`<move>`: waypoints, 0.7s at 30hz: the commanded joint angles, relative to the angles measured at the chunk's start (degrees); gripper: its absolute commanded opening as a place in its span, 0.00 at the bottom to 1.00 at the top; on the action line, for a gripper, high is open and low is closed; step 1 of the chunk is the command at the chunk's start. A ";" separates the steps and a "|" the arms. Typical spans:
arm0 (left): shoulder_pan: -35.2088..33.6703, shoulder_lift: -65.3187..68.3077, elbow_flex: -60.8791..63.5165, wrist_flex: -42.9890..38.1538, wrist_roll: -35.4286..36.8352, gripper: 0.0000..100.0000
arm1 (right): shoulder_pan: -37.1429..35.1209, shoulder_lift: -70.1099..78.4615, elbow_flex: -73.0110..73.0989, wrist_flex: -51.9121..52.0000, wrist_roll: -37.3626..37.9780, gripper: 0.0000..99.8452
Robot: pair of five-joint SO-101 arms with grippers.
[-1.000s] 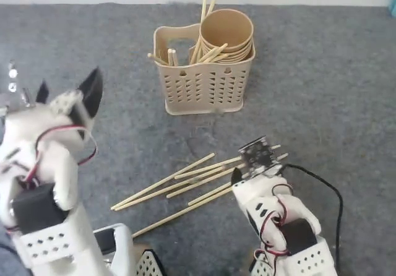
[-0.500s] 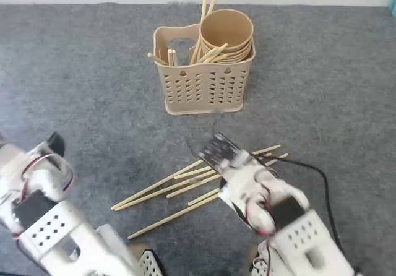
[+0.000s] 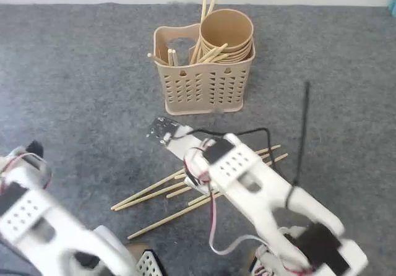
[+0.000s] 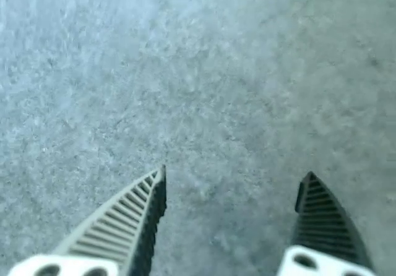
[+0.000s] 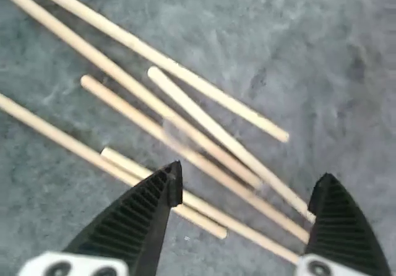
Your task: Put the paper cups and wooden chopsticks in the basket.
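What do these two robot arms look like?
Both the right arm and left arm are white plastic dotted with small holes, with black motor blocks and red wires; a black cable loops over the right one. Each ends in pointed, ribbed jaws, both black.

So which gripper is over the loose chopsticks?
The right gripper: loose chopsticks lie under its open jaws, while the left gripper hangs open over grey carpet.

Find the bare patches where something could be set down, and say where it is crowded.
Bare grey carpet lies left of the basket, out to the picture's edge, and likewise right of it. Under the left gripper is bare carpet. Crowded: between the basket and the arms, where loose chopsticks lie under the right gripper; the basket holds paper cups.
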 commanded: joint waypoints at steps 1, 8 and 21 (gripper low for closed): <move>-1.23 11.08 -6.55 -3.08 0.62 0.32 | -1.10 7.69 -8.53 -0.92 2.29 0.34; -1.05 19.60 -9.01 -5.36 0.62 0.32 | -4.53 18.33 -14.68 -1.01 2.29 0.34; -0.97 19.96 -8.57 -5.36 0.62 0.32 | -4.44 30.11 -21.89 -4.09 4.31 0.14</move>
